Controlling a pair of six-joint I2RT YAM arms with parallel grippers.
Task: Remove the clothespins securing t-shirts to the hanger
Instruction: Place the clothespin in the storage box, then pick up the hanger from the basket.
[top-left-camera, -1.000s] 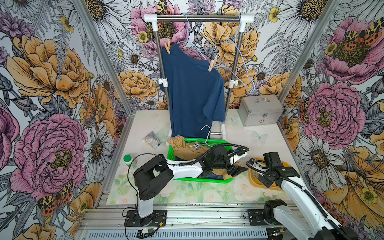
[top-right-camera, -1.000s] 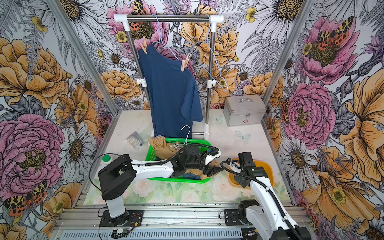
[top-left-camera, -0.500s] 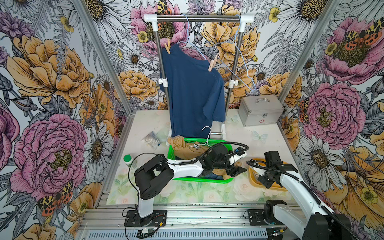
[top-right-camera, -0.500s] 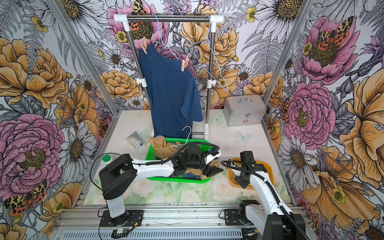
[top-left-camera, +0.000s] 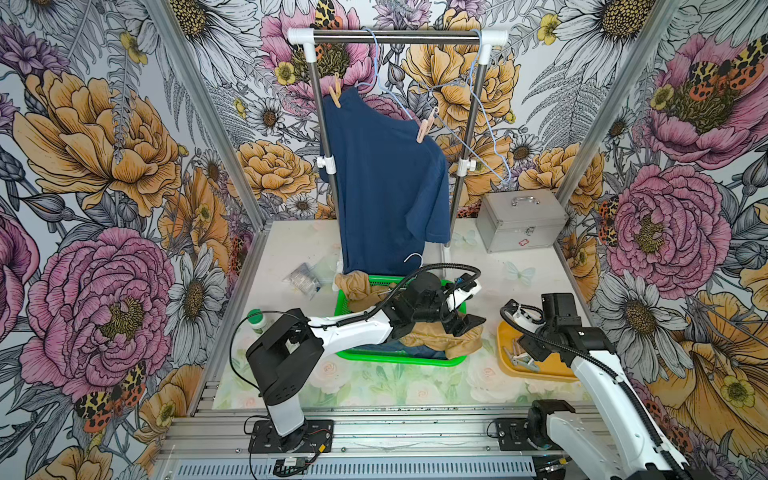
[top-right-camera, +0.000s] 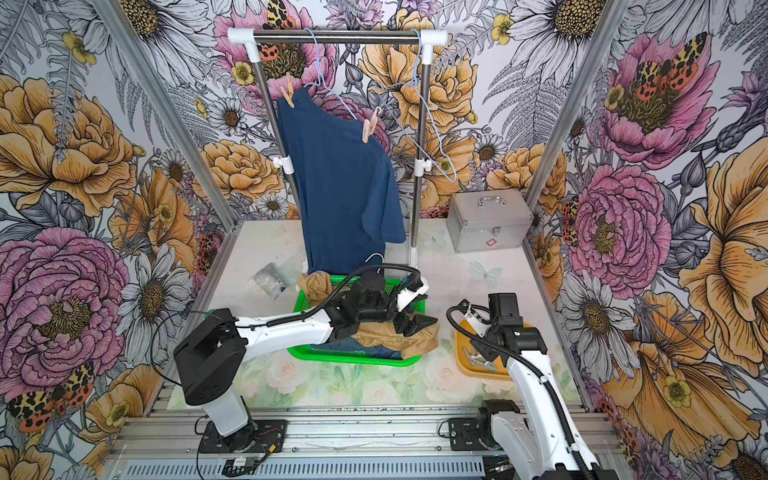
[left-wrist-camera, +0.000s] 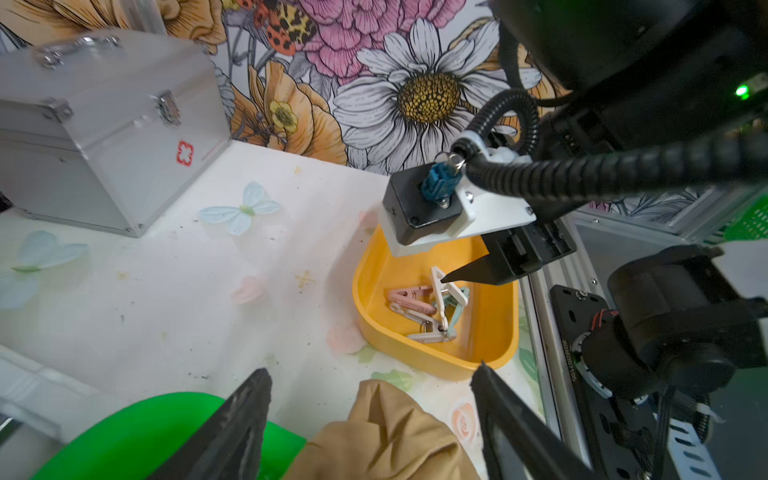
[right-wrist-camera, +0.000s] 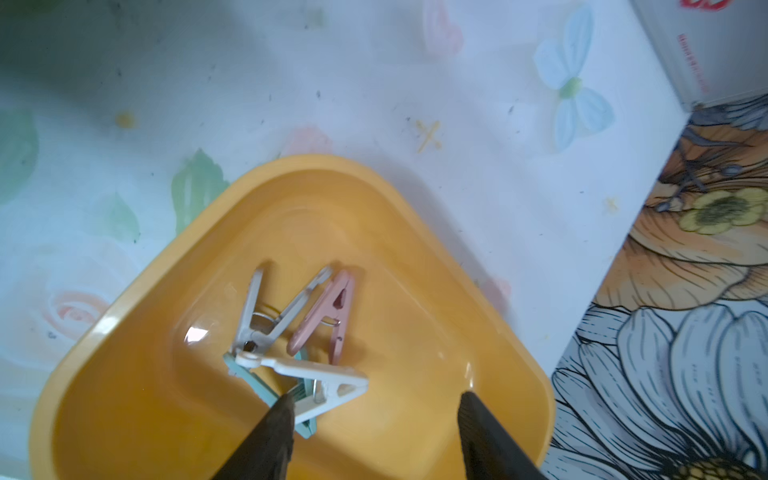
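step: white plastic clothespin (right-wrist-camera: 307, 376) is laid in yellow plastic tray (right-wrist-camera: 415, 216) | right gripper (right-wrist-camera: 376, 399) is parted, empty | left gripper (left-wrist-camera: 372, 372) is spread wide, empty | next: peach pegs (top-left-camera: 334, 96) on hung navy cloth t-shirt (top-left-camera: 386, 187) are to be unclipped

Right gripper (right-wrist-camera: 376, 397): jaws near-closed one second ago, now parted wide. White clothespin (right-wrist-camera: 307, 369) out of grip, lying just ahead of fingertips. Resting across mint clothespin (right-wrist-camera: 251, 380) in yellow tray (right-wrist-camera: 316, 163) beneath gripper. One leg of white clothespin at one fingertip (right-wrist-camera: 278, 419); contact not confirmed.
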